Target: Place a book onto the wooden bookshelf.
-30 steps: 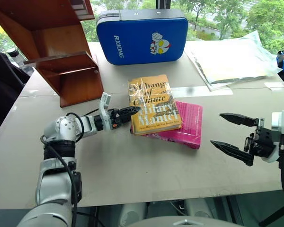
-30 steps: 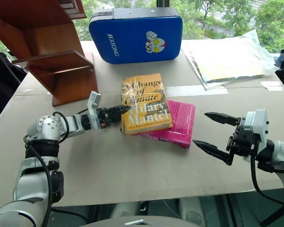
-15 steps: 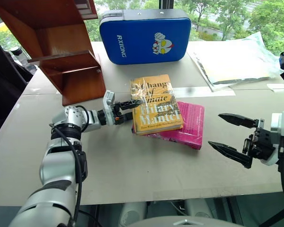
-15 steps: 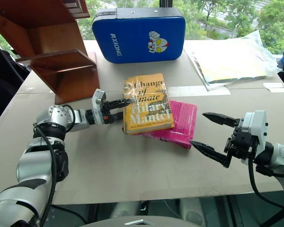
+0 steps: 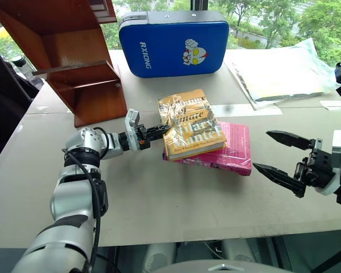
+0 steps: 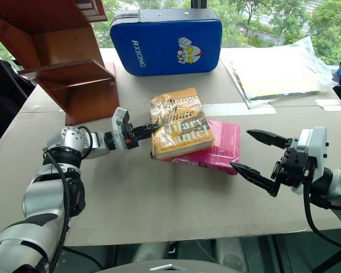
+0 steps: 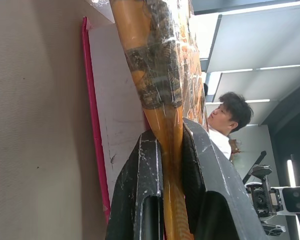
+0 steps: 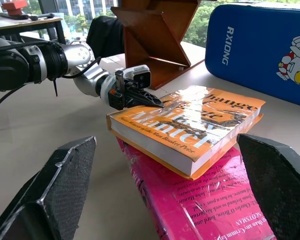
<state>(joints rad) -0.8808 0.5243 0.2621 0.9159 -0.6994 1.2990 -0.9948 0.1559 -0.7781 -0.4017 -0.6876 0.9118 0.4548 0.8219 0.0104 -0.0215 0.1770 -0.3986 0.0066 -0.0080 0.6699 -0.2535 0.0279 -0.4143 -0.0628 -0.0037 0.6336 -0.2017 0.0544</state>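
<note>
The yellow-orange book (image 5: 193, 124) in glossy wrap lies across a pink book (image 5: 237, 151) in the middle of the table. My left gripper (image 5: 159, 132) is shut on its spine edge, and the left wrist view shows both fingers (image 7: 140, 190) clamping the yellow spine (image 7: 152, 75). The held side is raised and the book sits askew. The wooden bookshelf (image 5: 74, 54) stands at the far left of the table, apart from the book. To the right of the books my right gripper (image 5: 261, 151) hangs open above the table, with nothing between its fingers.
A blue padded case (image 5: 173, 42) stands behind the books. A clear plastic bag (image 5: 278, 71) lies at the back right. A person's head (image 7: 230, 112) shows beyond the books in the left wrist view. Bare table surface (image 5: 176, 193) lies in front of the books.
My left gripper has shut on the book's spine edge. The book has turned and tipped up on that side, and the pink book under it has slid slightly right.
</note>
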